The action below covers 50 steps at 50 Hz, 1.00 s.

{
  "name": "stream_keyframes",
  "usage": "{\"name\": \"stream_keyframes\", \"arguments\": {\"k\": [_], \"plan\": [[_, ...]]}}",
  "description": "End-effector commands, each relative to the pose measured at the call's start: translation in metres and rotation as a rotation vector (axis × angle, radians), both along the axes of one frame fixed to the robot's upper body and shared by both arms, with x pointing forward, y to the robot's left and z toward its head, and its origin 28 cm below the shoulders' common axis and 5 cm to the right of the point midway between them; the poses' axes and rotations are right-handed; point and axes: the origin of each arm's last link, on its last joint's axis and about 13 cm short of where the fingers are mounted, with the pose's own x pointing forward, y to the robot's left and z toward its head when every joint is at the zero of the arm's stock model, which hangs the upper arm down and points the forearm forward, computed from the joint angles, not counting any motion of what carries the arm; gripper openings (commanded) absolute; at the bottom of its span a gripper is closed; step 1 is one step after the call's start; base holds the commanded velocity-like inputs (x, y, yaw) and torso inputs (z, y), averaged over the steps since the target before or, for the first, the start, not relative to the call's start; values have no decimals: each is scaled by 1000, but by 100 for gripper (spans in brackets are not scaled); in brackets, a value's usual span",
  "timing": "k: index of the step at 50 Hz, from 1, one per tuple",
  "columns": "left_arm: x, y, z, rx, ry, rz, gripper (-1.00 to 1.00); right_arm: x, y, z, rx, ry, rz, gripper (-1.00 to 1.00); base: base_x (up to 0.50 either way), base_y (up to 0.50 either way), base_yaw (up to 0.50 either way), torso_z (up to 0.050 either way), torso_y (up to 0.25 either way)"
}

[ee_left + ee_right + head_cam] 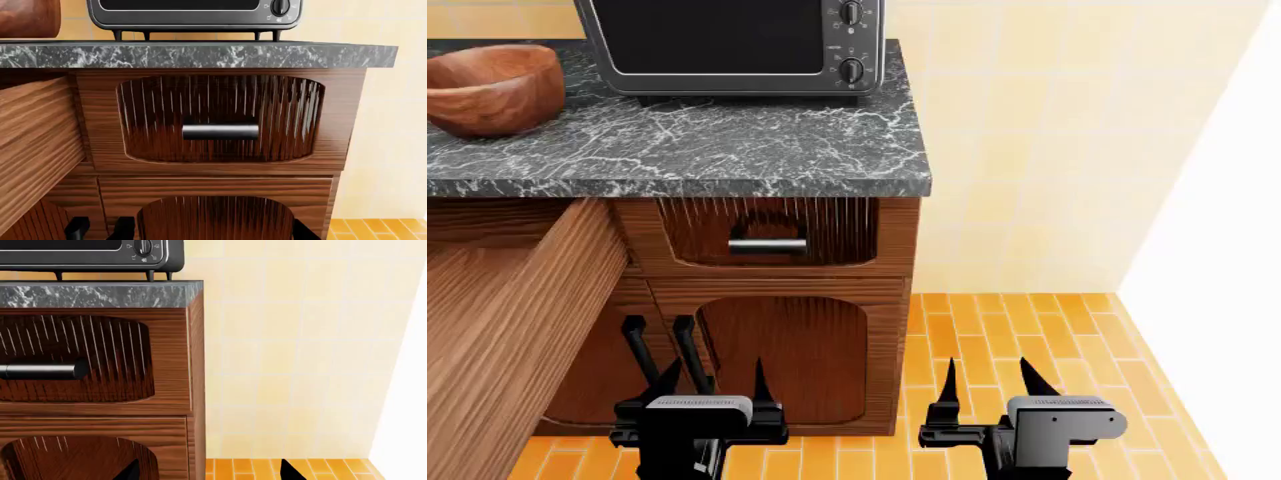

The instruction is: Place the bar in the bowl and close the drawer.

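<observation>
We find the drawer [507, 310] pulled open at left, the bowl [491, 88] on the counter [734, 150], the bar unseen. Both grippers, left [710, 385] and right [985, 385], hang apart, empty. We judge the bar light, slippery; grip its flat faces.

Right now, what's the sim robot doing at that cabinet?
Nothing is held. The left gripper and right gripper hang open and low in front of the cabinet. The drawer stands pulled out at the left, below the countertop. The bowl sits on the counter beside the toaster oven. The bar isn't visible.
</observation>
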Motion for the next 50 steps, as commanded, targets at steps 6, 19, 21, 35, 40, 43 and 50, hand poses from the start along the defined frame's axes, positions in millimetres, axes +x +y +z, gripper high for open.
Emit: {"name": "stream_keyframes", "arguments": {"k": [6, 19, 21, 35, 40, 43, 50], "plan": [[-3, 0, 2, 2, 0, 8, 100, -3, 1, 2, -6, -14, 7, 100, 0, 0, 0, 0, 0], [-7, 1, 9, 18, -45, 14, 100, -5, 1, 7, -12, -30, 1, 100, 0, 0, 0, 31, 0], [-9, 2, 15, 25, -65, 20, 100, -7, 2, 12, -23, -45, -6, 100, 0, 0, 0, 50, 0], [-12, 10, 61, 31, -100, 50, 100, -19, -1, 57, -47, -110, -7, 100, 0, 0, 0, 50, 0], [-21, 10, 82, 32, -104, 27, 100, -26, -3, 78, -59, -110, 10, 100, 0, 0, 0, 50, 0], [-26, 11, 95, 29, -111, 10, 100, -30, -5, 90, -70, -111, 10, 100, 0, 0, 0, 50, 0], [-36, 15, 120, 17, -140, 11, 100, -40, -9, 112, -71, -138, 3, 100, 0, 0, 0, 50, 6]]}}
